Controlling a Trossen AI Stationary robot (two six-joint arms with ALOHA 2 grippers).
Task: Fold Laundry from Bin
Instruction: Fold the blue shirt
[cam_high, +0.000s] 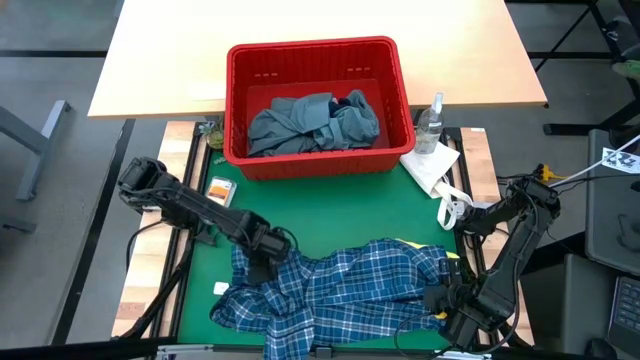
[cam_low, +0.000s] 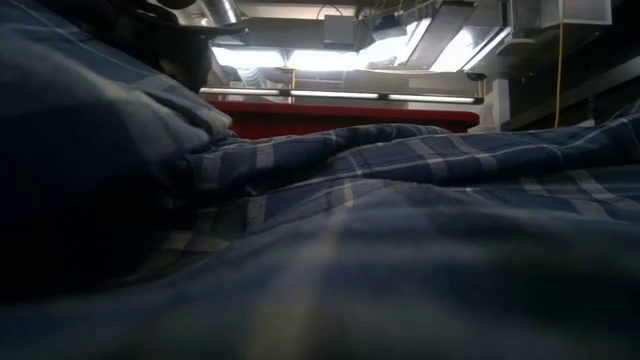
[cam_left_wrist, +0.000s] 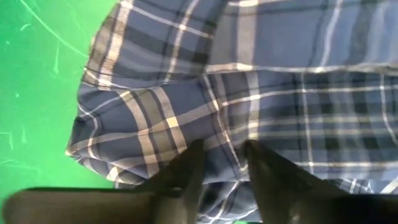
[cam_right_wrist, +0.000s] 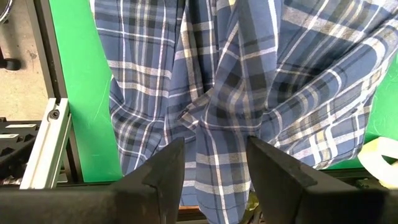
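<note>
The blue-white plaid shirt (cam_high: 340, 290) lies crumpled across the near half of the green mat (cam_high: 350, 210) and fills the low view (cam_low: 400, 200). My left gripper (cam_high: 262, 262) stands over its far left part, pointing down, shut on a ridge of the cloth. My right gripper (cam_high: 440, 300) is at the shirt's near right end, shut on gathered cloth. The red bin (cam_high: 310, 55) stands at the back, with a grey-blue garment (cam_high: 310, 125) lying in it. Something pale yellow (cam_right_wrist: 382, 158) peeks out beside the shirt's right edge. My left gripper pinches a raised fold of the plaid shirt (cam_left_wrist: 224, 155) between its two fingers, near the shirt's left edge. The fingers come from above, pointing down. The cloth around the hold lies on the mat. How many layers are in the fold I cannot tell. My right gripper has a bunch of the shirt's cloth (cam_right_wrist: 217, 155) between its two fingers, at the shirt's near right end, with several folds gathered together. The fingers point down from above. Creases run across the cloth toward the hold, and the rest spreads over the mat.
A clear spray bottle (cam_high: 430, 125) and a white paper towel (cam_high: 432, 165) lie right of the bin. A small card (cam_high: 220, 190) and a white tag (cam_high: 221, 288) lie on the mat's left side. A metal frame rail (cam_right_wrist: 43, 149) runs along the mat's near edge.
</note>
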